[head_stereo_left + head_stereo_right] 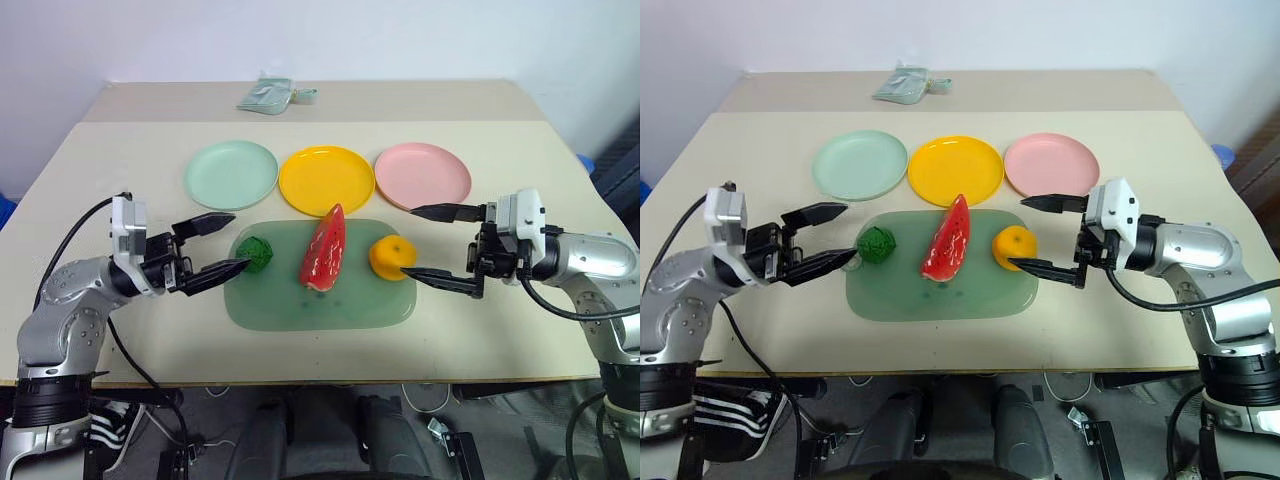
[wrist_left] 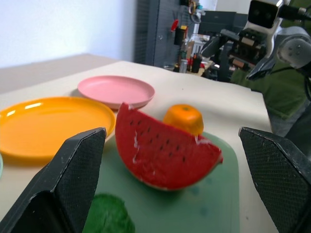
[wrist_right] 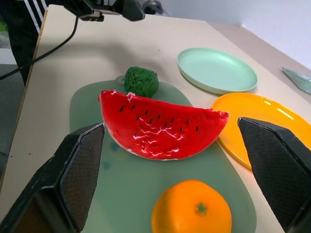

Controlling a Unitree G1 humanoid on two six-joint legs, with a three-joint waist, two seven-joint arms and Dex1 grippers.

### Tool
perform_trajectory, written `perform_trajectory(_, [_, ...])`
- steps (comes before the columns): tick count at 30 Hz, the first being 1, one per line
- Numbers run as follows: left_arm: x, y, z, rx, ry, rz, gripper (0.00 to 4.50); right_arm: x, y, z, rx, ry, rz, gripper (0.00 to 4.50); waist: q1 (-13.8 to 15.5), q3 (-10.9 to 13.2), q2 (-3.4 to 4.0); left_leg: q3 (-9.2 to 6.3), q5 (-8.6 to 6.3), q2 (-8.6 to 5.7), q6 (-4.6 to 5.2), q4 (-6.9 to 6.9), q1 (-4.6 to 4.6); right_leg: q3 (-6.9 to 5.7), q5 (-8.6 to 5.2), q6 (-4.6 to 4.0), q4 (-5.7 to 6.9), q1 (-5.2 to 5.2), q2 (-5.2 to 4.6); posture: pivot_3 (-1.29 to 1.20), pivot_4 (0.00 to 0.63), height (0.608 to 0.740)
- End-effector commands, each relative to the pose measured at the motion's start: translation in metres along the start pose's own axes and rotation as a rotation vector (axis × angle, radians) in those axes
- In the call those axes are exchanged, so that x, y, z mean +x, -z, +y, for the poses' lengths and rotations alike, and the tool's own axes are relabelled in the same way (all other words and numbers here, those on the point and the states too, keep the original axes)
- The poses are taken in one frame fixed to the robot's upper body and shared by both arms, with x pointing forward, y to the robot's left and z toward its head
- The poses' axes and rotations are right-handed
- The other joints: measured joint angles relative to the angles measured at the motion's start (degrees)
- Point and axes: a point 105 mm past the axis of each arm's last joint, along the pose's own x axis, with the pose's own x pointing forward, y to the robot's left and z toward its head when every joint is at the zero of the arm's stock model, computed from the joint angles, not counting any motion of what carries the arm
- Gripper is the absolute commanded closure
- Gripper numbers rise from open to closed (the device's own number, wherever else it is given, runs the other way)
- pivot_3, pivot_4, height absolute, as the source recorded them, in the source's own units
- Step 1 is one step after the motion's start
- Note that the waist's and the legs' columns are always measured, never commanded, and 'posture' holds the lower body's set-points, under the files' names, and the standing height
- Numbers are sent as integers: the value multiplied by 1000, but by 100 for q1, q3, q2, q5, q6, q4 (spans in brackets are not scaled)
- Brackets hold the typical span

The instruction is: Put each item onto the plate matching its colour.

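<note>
- Toy foods, three of them, lie in a row on a translucent green cutting board (image 1: 320, 300) near the front of a beige table (image 1: 120, 170), between the two grippers.
- Left gripper (image 1: 222, 243) hovers just off the board's left end, its two black fingers spread wide with nothing between them; the lower fingertip sits close to the dark green bumpy vegetable (image 1: 257, 252).
- Right gripper (image 1: 422, 243) hovers off the board's right end, fingers likewise wide apart and empty; its lower fingertip reaches close to the round orange fruit (image 1: 391, 257), and I cannot tell whether they touch.
- Between vegetable and orange fruit lies the red wedge-shaped slice (image 1: 325, 248), dotted with dark seeds, its narrow end pointing toward the plates.
- Behind the board, three round plates stand in a row: mint green plate (image 1: 231, 173) on the left, yellow plate (image 1: 326, 179) in the middle, pink plate (image 1: 422, 175) on the right, all bare.
- At the table's far edge lies a small pale green packet (image 1: 270, 95).
</note>
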Motion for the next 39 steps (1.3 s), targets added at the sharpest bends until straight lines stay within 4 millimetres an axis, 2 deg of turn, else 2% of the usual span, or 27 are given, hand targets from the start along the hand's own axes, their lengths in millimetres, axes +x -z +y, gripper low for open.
perform_trajectory(1, [-4, -5, 0, 42, -5, -22, 0, -4, -13, -4, -49, -2, -14, 37, 1, 0, 0, 0, 0, 0, 0, 0, 0, 0, 0, 0, 0, 0, 0, 0, 150, 740])
perform_trajectory(11, [-13, -12, 4, 84, -36, -24, 0, 6, -13, -8, -51, -12, -40, 37, -6, 0, 0, 0, 0, 0, 0, -1, 0, 0, 0, 0, 0, 0, 0, 0, 150, 740])
perform_trajectory(19, [-34, -17, 20, 100, -75, 27, 0, 18, -16, -7, -61, -20, -63, 37, -8, 0, 1, 0, 0, 0, 0, -1, 1, 0, 0, 0, 0, 0, 1, 0, 150, 740])
perform_trajectory(24, [-20, -18, 20, 97, -28, 46, 0, 20, -25, -8, -75, -9, -74, 37, -4, 0, 0, 0, 0, -2, 0, 1, -1, -1, 0, 0, -1, 0, -2, 0, 150, 740])
perform_trajectory(27, [-17, -15, 23, 124, -14, 81, 0, 30, -30, -9, -69, -18, -44, 37, -18, 0, 1, 0, 0, 0, 0, -2, 1, -1, 0, 0, 1, -1, -1, 0, 150, 740])
perform_trajectory(31, [-15, -1, 38, 155, -52, 199, 0, 39, -44, -2, -51, -93, -21, 37, -23, 1, 2, -1, 0, 1, 0, -5, 0, -1, 0, -1, 1, -5, 2, 0, 150, 740])
perform_trajectory(35, [-1, 7, 47, 214, -64, 226, 0, 46, -43, 5, -60, -121, 57, 37, 8, 1, 1, -1, 0, 0, 0, -4, -2, -2, 0, -1, 0, -5, 1, 0, 150, 740])
perform_trajectory(39, [8, 21, 52, 173, -73, 244, 0, 52, -43, 11, -43, -143, 97, 37, -3, 0, 0, -1, 0, -2, 0, 2, -5, -2, 1, 1, 0, -4, -1, 0, 150, 740])
